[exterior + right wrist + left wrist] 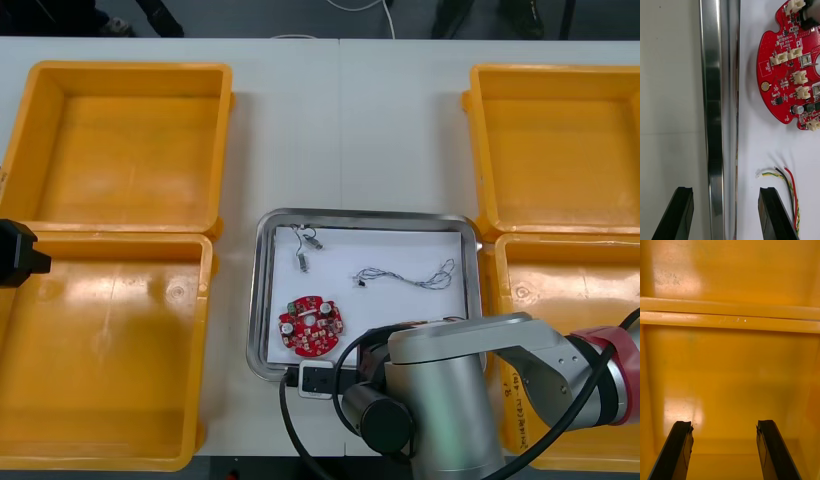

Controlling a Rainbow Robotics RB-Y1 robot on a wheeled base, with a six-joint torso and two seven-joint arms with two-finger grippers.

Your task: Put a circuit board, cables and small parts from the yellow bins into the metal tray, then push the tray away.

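At the near rim of the tray (711, 93), the right hand (725, 191) is open and straddles the metal edge. One finger is over the bare tabletop (670, 112); the other is inside the tray, just beside a red and yellow cable (790, 183). The circuit board (790, 75) lies farther in on the white floor, with a thin twisted cable (410, 277) and a small metal part (303, 255) beyond it.

All four yellow bins (125, 68) look empty, so loading seems done and the push is the step in hand. The next move likely calls for bracing the fingers on the rim, then driving straight away from the robot without trapping that cable.

Ahead, a strip of bare tabletop runs between the far bins to the far edge. The tray's right rim sits almost against the right bins, with more room on its left.

The left hand (724, 423) is open, parked over the near left bin (100, 350).
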